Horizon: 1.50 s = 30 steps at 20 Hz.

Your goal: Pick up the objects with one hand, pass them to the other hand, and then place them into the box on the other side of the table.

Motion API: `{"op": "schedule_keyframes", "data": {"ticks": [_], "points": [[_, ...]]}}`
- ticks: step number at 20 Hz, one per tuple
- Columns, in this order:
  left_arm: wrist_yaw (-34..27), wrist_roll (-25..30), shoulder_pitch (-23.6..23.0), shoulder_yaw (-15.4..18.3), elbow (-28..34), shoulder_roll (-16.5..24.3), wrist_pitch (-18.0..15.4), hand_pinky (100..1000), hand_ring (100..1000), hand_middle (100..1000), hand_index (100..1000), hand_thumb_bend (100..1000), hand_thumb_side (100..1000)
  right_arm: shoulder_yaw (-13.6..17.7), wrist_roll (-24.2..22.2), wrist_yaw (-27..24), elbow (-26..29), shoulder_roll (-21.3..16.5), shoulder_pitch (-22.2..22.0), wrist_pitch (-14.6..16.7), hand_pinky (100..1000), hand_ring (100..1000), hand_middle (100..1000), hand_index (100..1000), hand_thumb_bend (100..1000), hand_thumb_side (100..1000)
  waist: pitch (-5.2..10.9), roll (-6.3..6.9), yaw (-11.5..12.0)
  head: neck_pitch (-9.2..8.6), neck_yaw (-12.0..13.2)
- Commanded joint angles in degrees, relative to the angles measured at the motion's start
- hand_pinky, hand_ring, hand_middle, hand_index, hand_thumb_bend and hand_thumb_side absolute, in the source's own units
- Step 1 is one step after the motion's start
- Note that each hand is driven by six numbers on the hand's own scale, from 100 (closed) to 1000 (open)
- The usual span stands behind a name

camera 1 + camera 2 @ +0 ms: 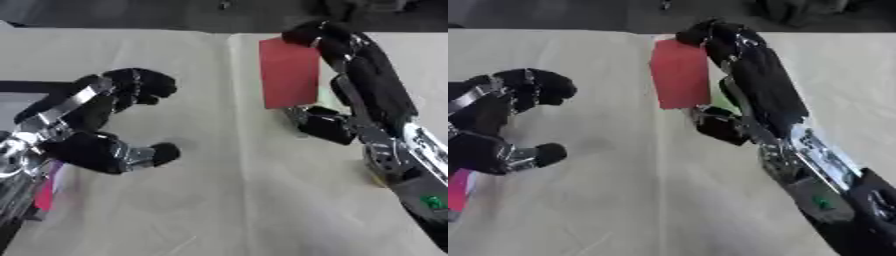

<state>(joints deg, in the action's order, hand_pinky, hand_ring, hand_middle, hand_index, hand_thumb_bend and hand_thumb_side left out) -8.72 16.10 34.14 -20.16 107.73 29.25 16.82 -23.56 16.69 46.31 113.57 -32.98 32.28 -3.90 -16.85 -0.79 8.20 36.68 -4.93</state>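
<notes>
Left hand (96,125) near, low left over the desk (227,200), fingers and thumb spread in an open cup, holding nothing. A pink thing (45,192) shows beneath it at the left edge; can't tell what it is. Farther up, right hand (337,90) pinches the red block (289,72) from top and bottom, block upright, lifted off the desk, well apart from the left hand. Handover step, likely. To do it well: bring the block's free left side into the open palm, close left around it before right lets go. No box visible.
</notes>
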Motion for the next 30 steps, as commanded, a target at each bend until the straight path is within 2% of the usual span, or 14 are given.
{"op": "schedule_keyframes", "data": {"ticks": [1,3,6,7,8,11,12,15,18,21,24,30], "points": [[2.34,-1.57,1.21,0.17,-0.19,0.31,-0.7,897,858,755,826,485,458,-0.58,-1.19,0.5,1.02,0.1,1.37,0.62,801,589,545,505,100,100,1.49,0.09,0.01,0.25,0.26],[4.46,-2.8,1.96,-0.26,-0.84,-0.45,-0.71,895,858,755,826,506,475,-1.3,-1.79,0.62,1.02,0.79,1.98,1.26,802,590,545,505,100,100,1.54,0.06,0.04,0.4,0.4],[7.65,-3.24,3.46,-1.2,-1.33,-1.58,-1.38,890,856,754,823,472,484,-1.95,-2.62,1.18,1.02,1.7,2.89,1.7,802,591,546,506,100,100,1.58,-0.05,0.06,0.47,0.6],[8.51,-3.39,3.92,-1.44,-1.52,-2.01,-1.66,888,855,752,821,450,496,-2.15,-2.88,1.34,1.02,1.92,3.08,1.66,802,591,546,506,100,100,1.59,-0.07,0.09,0.48,0.69],[9.49,-3.62,4.36,-1.67,-1.71,-2.42,-1.9,886,854,751,820,473,532,-2.32,-3.09,1.6,1.02,2.11,3.25,1.59,803,591,545,506,107,100,1.58,-0.09,0.1,0.48,0.83],[10.79,-3.72,5.3,-2.59,-1.66,-3.69,-2.87,891,859,758,829,627,579,-2.45,-3.52,3.5,1.02,2.69,3.8,0.05,805,590,542,503,140,100,1.52,-0.12,0.09,0.46,1.28],[10.59,-3.31,5.39,-2.84,-1.44,-3.97,-3.35,895,862,762,836,727,602,-2.44,-3.44,4.53,1.02,2.88,3.99,-0.66,806,590,541,502,149,100,1.49,-0.12,0.09,0.38,1.4],[9.05,-1.69,5.31,-3.07,-0.94,-4.29,-4.6,901,868,767,844,916,682,-2.71,-2.88,7.32,1.02,3.27,4.16,-2.17,808,592,539,500,161,100,1.42,-0.11,0.14,0.13,1.57],[7.45,-0.44,5.22,-3.06,-0.38,-4.25,-5.64,905,873,771,851,1000,717,-3.22,-2.59,9.15,1.02,3.53,4.09,-2.56,809,593,539,500,161,100,1.39,-0.13,0.22,0.0,1.67],[6.3,0.52,5.34,-3.06,-0.16,-4.37,-6.1,905,874,769,858,1000,715,-3.54,-2.53,9.43,1.02,3.88,4.22,-2.54,808,591,539,500,161,100,1.36,-0.18,0.32,0.03,1.71],[6.38,0.21,5.8,-2.97,-0.38,-4.94,-5.12,903,872,766,859,994,692,-4.01,-2.74,9.13,1.02,4.34,4.28,-2.19,806,587,539,500,160,100,1.3,-0.25,0.43,-0.1,1.68],[5.79,-0.55,7.29,-3.67,0.37,-6.44,-3.1,903,872,764,855,912,624,-5.15,-2.91,8.75,1.02,5.69,4.54,-1.26,801,580,538,499,156,100,1.15,-0.3,0.59,-0.36,2.16]]}}
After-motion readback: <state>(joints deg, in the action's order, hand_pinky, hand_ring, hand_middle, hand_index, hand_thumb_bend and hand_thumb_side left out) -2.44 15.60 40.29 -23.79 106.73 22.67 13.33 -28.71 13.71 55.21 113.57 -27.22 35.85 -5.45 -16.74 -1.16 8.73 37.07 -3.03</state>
